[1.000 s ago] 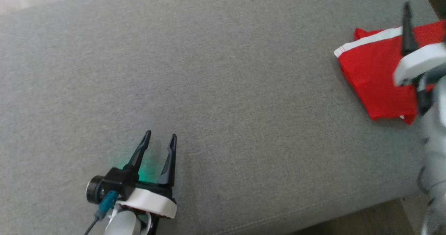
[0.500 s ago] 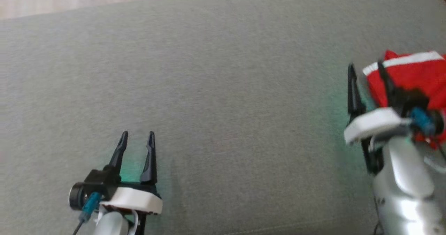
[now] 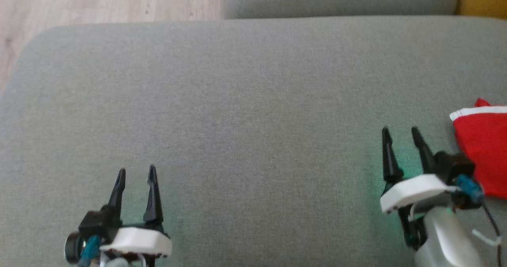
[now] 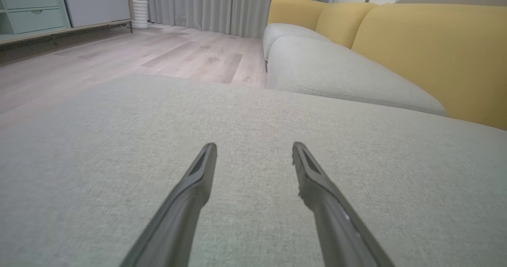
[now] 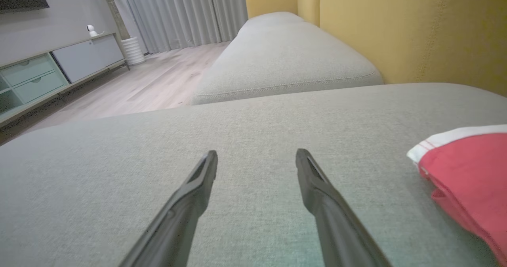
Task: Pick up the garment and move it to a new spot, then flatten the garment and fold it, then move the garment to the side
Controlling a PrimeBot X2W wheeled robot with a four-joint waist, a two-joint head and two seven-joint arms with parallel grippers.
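Jaws are standing wide on both arms, and nothing is sitting between the fingers of either one. Left gripper (image 3: 136, 171) is hovering over the near left part of the grey cushion (image 3: 237, 100); in the left wrist view, the left gripper (image 4: 253, 148) is framing bare fabric.

Right gripper (image 3: 400, 130) is hovering over the cushion's near right part. Red garment (image 3: 485, 152), with a white band along its far edge, is lying folded on the cushion's right end, free of both grippers. In the right wrist view, the garment (image 5: 463, 172) is resting flat to the right of the right gripper (image 5: 256, 154).

Change since a second ago:
- The right gripper was crossing over the red cloth and is now sitting clear of it, further in from the cushion's right end.
- The head camera is looking from a new angle, so the cushion's far edge and wooden floor (image 3: 99, 1) are now showing.

Count: one garment, two grippers, two fingers each.
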